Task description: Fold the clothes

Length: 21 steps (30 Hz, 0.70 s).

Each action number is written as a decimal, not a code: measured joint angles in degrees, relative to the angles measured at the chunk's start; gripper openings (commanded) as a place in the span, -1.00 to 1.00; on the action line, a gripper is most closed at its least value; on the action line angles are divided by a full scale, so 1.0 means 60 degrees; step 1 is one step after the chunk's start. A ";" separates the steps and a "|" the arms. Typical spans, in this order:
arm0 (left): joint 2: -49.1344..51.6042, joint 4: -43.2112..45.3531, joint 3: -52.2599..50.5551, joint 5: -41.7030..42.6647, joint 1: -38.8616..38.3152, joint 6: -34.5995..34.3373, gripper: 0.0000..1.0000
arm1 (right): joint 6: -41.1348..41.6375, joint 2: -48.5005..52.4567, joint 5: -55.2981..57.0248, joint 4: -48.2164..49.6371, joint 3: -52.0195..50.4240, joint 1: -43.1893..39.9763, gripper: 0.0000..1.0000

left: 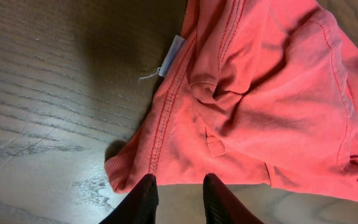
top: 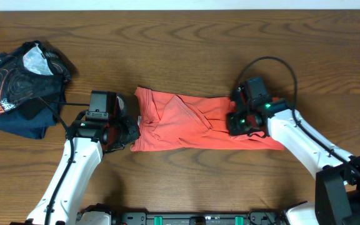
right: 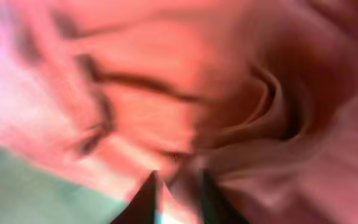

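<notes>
I counted one coral T-shirt (top: 186, 122) mid-frame, one dark swirl-printed garment (top: 20, 84) at upper left, two grippers, the left gripper (left: 179, 186) and the right gripper (right: 178, 183), and one wooden table (top: 180, 25).

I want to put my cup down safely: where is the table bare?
Bare wood: the far edge behind the orange shirt, the far right corner, and the near strip in front of the shirt. Crowded: the shirt's ends, at the left gripper and right gripper, and the dark garment far left.

White arm links (top: 67, 178), black wrist housings (top: 103, 103), looping black cable (top: 280, 60), green light (top: 267, 106), dark tapered claw fingers (left: 143, 200).
</notes>
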 measured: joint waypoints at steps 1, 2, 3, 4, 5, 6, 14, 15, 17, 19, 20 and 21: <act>0.0000 0.0000 0.0000 0.0000 0.0000 0.0000 -0.45 | -0.0291 0.0000 -0.0255 -0.0004 0.0000 0.0117 -0.14; 0.0000 0.0000 0.0000 0.0000 0.0000 0.0000 -0.45 | -0.0423 0.0000 -0.0382 -0.0007 0.0000 0.0182 -0.13; 0.0000 0.0000 0.0000 0.0000 0.0000 0.0000 -0.45 | -0.0590 0.0000 -0.0474 -0.0011 0.0000 0.0251 -0.14; 0.0000 0.0000 0.0000 -0.0004 0.0000 0.0000 -0.45 | -0.0718 0.0000 -0.0546 -0.0015 0.0000 0.0270 -0.24; 0.0000 0.0000 0.0000 -0.0004 0.0000 0.0000 -0.45 | -0.0841 0.0000 -0.0532 -0.0007 0.0000 0.0266 -0.30; 0.0000 0.0000 0.0000 -0.0004 0.0000 0.0000 -0.44 | -0.0918 0.0000 -0.0503 -0.0015 0.0000 0.0266 -0.35; 0.0000 0.0000 0.0000 0.0000 0.0000 0.0000 -0.44 | -0.0474 -0.0142 0.1184 -0.0157 0.0000 0.0226 -0.34; 0.0000 0.0000 0.0000 -0.0004 0.0000 0.0000 -0.44 | -0.0393 -0.0273 0.1432 -0.0146 0.0000 0.0200 -0.33; 0.0000 0.0000 0.0000 -0.0004 0.0000 0.0000 -0.44 | -0.0291 -0.0696 0.1836 -0.0033 -0.0004 0.0131 -0.35; 0.0000 0.0000 0.0000 -0.0004 0.0000 0.0000 -0.44 | -0.0233 -0.1242 0.2215 0.0117 0.0000 0.0029 -0.43; 0.0000 0.0000 0.0000 0.0000 0.0000 0.0000 -0.44 | -0.0193 -0.1472 0.2353 0.0138 0.0000 -0.0007 -0.46; 0.0000 0.0000 0.0000 0.0000 0.0000 0.0000 -0.44 | -0.0146 -0.1730 0.2506 0.0131 0.0000 -0.0084 -0.49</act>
